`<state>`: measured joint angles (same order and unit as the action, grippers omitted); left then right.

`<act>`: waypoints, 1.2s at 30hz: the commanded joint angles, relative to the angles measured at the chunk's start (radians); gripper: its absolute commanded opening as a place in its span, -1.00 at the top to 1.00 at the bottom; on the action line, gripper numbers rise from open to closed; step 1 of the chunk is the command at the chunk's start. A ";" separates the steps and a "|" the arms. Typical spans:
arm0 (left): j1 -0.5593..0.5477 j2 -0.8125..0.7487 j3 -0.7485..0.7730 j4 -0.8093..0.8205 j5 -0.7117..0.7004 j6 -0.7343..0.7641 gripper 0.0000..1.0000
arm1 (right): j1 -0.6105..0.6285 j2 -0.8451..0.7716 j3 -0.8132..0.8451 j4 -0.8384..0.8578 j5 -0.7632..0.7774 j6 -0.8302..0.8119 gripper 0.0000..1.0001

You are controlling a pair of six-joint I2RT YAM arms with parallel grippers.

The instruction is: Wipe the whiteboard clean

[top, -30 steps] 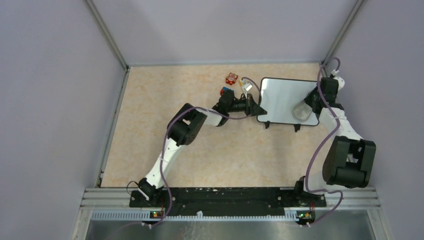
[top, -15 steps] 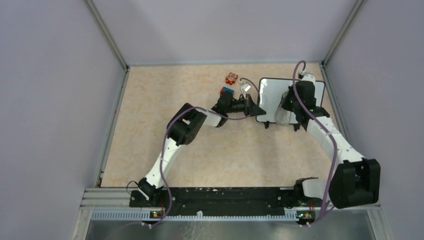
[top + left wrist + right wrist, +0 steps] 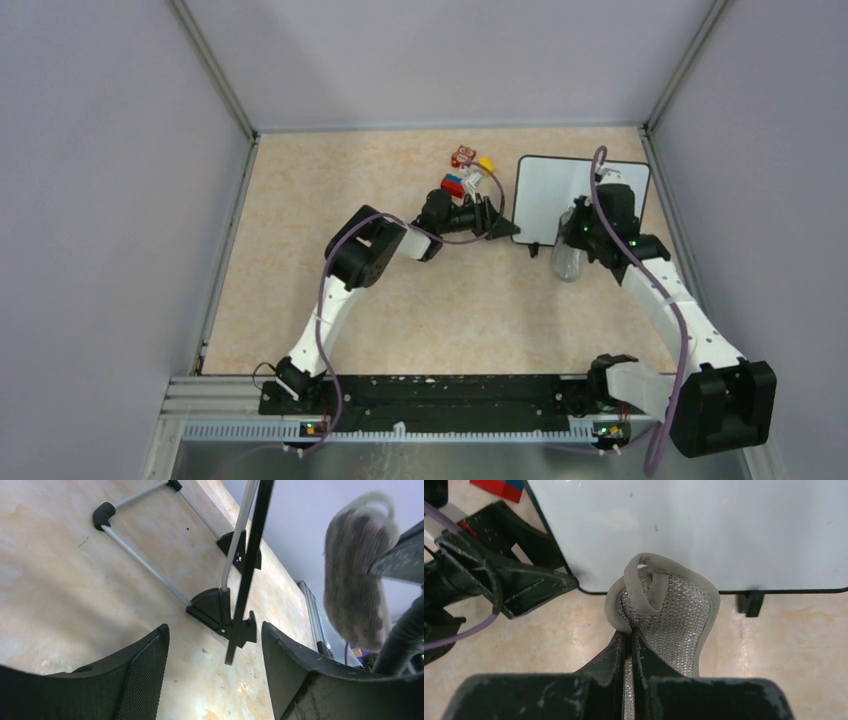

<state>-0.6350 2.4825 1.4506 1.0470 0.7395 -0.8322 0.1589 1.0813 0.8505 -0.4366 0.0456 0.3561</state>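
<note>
Right wrist view shows the right gripper point(image 3: 629, 647) with its fingers pressed together on a grey cloth wad point(image 3: 669, 612), which bulges up from the pinch at mid-frame. Just above the cloth, the whiteboard point(image 3: 704, 525) fills the upper part of the frame. Its white face is bare of writing where seen, and one black foot point(image 3: 750, 603) shows below its lower edge. Whether the cloth touches the board cannot be told. In the left wrist view, the left gripper point(image 3: 215, 665) has its fingers point(image 3: 142, 675) apart. The board appears edge-on in the gap beyond them, propped on a wire stand point(image 3: 145, 562) and not clamped. From the top external view, the board stands at the upper right of the table point(image 3: 400, 300). Small coloured blocks point(image 3: 462, 157) lie just left of it.
</note>
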 commanded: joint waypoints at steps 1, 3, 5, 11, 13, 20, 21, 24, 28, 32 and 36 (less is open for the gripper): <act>0.015 -0.139 -0.091 0.115 -0.027 0.028 -0.48 | 0.077 -0.004 -0.061 -0.022 -0.096 -0.001 1.00; 0.020 -0.203 -0.155 0.136 -0.042 0.048 -0.53 | 0.147 0.019 -0.090 -0.014 -0.095 0.007 1.00; 0.032 -0.265 -0.227 0.146 -0.062 0.065 -0.68 | 0.219 0.048 -0.104 -0.011 -0.073 0.008 1.00; 0.100 -0.509 -0.501 0.211 -0.114 0.033 -0.87 | 0.461 0.140 -0.106 -0.009 0.021 0.025 1.00; 0.120 -0.613 -0.603 0.198 -0.121 0.044 -0.97 | 0.532 0.167 -0.101 0.003 0.033 0.035 0.89; 0.157 -1.055 -0.902 -0.116 -0.221 0.135 -0.98 | 0.602 0.136 -0.119 0.040 0.015 0.045 0.04; 0.159 -1.119 -0.916 -0.184 -0.237 0.155 -0.97 | 0.603 0.109 -0.120 0.039 0.016 0.040 -0.07; 0.161 -1.305 -0.910 -0.435 -0.287 0.229 -0.97 | 0.602 0.012 -0.103 0.006 0.043 0.029 -0.33; 0.163 -1.521 -0.830 -0.756 -0.400 0.326 -0.97 | 0.603 -0.136 -0.032 -0.083 0.123 -0.005 -0.50; 0.163 -1.661 -0.715 -0.963 -0.485 0.362 -0.97 | 0.602 -0.263 0.065 -0.142 0.197 -0.042 -0.62; 0.163 -1.724 -0.563 -1.085 -0.525 0.384 -0.97 | 0.602 -0.361 0.168 -0.160 0.238 -0.099 -0.73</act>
<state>-0.4755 0.8120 0.7429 0.1555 0.2962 -0.5102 0.7570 0.8055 0.9020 -0.5709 0.2020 0.3283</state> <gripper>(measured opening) 0.987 0.844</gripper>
